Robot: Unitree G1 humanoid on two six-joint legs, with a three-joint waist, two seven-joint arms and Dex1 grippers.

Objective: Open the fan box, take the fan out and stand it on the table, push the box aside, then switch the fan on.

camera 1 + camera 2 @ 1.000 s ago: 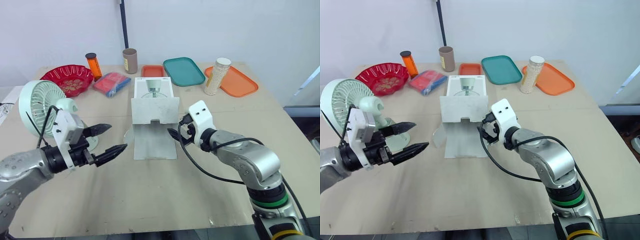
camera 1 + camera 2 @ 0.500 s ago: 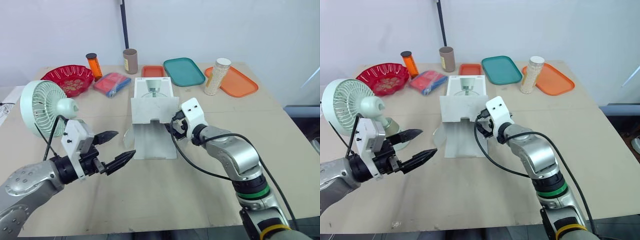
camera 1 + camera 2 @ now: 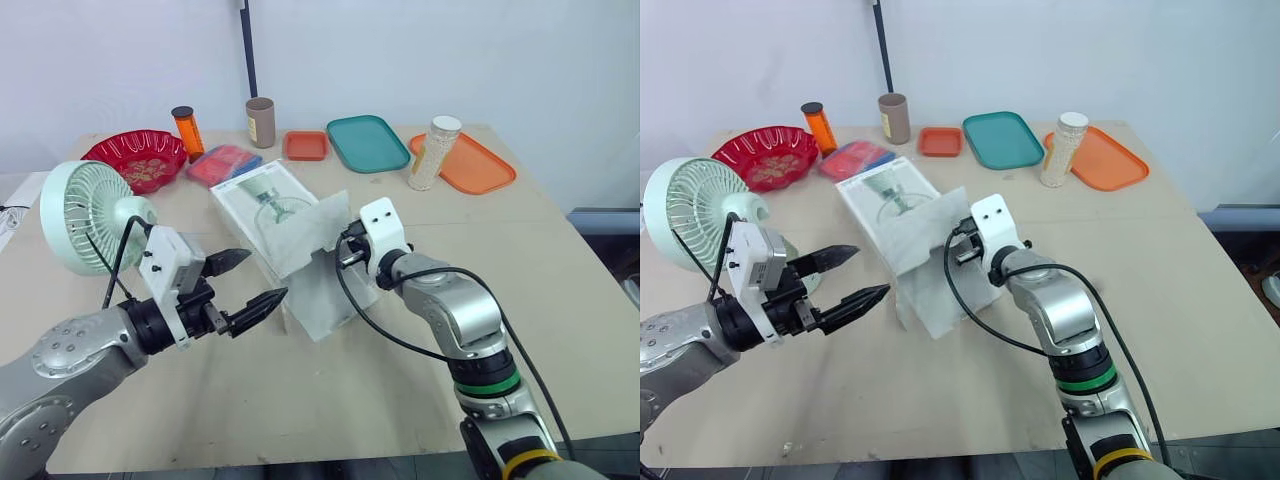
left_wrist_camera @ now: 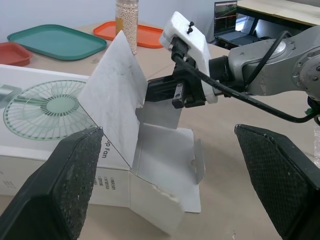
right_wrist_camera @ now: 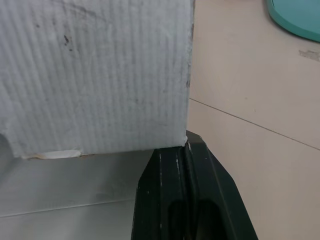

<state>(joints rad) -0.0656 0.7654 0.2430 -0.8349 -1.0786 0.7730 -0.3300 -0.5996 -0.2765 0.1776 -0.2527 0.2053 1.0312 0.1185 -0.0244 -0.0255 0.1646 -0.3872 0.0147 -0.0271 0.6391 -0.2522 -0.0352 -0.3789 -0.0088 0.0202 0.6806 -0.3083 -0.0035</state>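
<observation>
Over the table's [image 3: 300,400] 8 o'clock edge, left gripper [image 3: 268,274], released, fingers spread wide, aimed at the box. At centre, box [image 3: 262,203] lying askew, flaps open. At its 4 o'clock, right gripper [image 3: 345,257], clenched on the edge of a flap [image 3: 305,235]. At 9 o'clock, fan [image 3: 85,215] upright. At 1 o'clock, teal tray [image 3: 367,142].

I note a light wooden table [image 3: 300,400] with a plain matt top, its far edge close to a bare, pale wall [image 3: 450,50]. A black pole [image 3: 247,50] runs up that wall just behind the table's far edge. Off the table's right side I see dark floor [image 3: 1245,250], and further off that way a second desk [image 4: 280,7] carrying a lit screen [image 4: 232,12].
</observation>
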